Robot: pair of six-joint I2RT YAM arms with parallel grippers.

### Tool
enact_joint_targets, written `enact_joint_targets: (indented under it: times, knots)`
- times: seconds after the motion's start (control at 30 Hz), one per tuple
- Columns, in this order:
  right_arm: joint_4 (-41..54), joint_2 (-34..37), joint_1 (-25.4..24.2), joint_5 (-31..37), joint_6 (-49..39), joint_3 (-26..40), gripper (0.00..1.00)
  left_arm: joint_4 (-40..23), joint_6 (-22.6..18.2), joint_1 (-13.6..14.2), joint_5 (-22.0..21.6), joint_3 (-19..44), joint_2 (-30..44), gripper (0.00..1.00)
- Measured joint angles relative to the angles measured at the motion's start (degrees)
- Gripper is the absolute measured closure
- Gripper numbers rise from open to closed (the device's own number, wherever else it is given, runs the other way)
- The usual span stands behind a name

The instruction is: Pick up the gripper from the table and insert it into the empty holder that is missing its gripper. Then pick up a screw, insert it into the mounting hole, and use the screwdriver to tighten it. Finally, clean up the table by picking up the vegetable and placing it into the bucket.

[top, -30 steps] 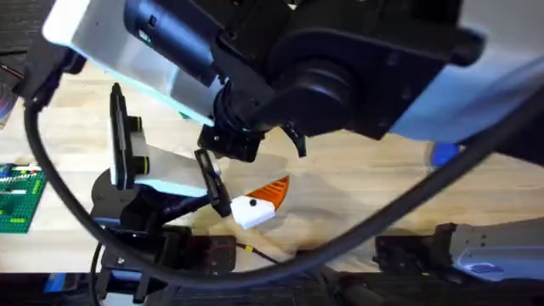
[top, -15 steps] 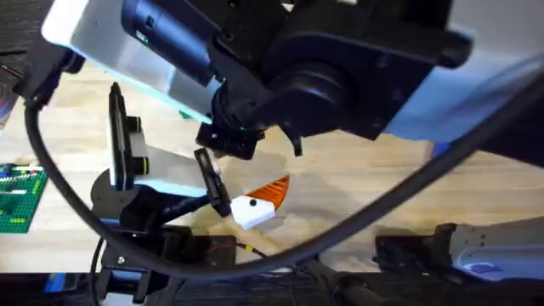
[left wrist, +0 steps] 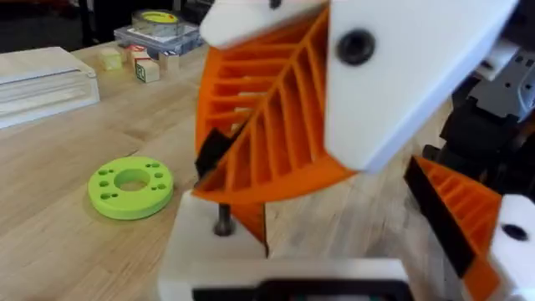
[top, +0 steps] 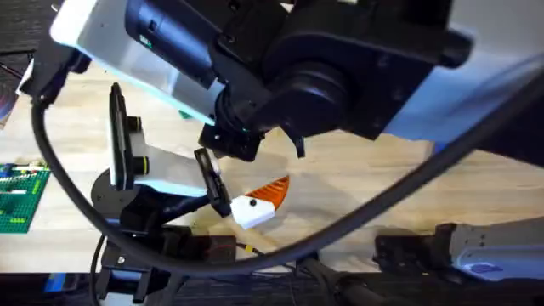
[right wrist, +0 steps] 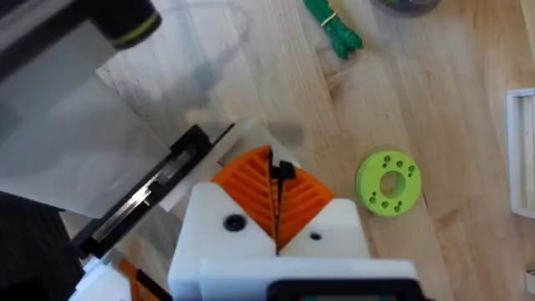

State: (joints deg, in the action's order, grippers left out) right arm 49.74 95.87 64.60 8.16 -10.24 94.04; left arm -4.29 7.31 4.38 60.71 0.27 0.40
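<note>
Holding still, the right gripper stays clenched on a black piece above the 6 o'clock orange-tipped white part; fastening seems stalled. Left gripper: cannot tell.

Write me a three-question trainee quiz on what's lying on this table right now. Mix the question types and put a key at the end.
1. Multiple choice: the lime-green round plastic disc lies
A) flat on the bare wooden table
B) inside a tin
C) between two gripper fingers
2. True or false: the small dark green leafy toy vegetable touches that disc.
3. Fill in: the ribbed pads on the white fingers of the right gripper are ___ in colour.

Key: 1 A; 2 false, as bare wood separates them; 3 orange.
</note>
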Motion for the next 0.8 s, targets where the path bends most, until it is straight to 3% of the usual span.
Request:
enact_joint_targets:
  times: [0.8]
  knots:
    - [-1.53, 0.64, 0.00, 0.46, 2.82, 0.00, 0.995, -0.02, 0.00, 0.00, -0.02, 0.00, 0.02, 0.008]
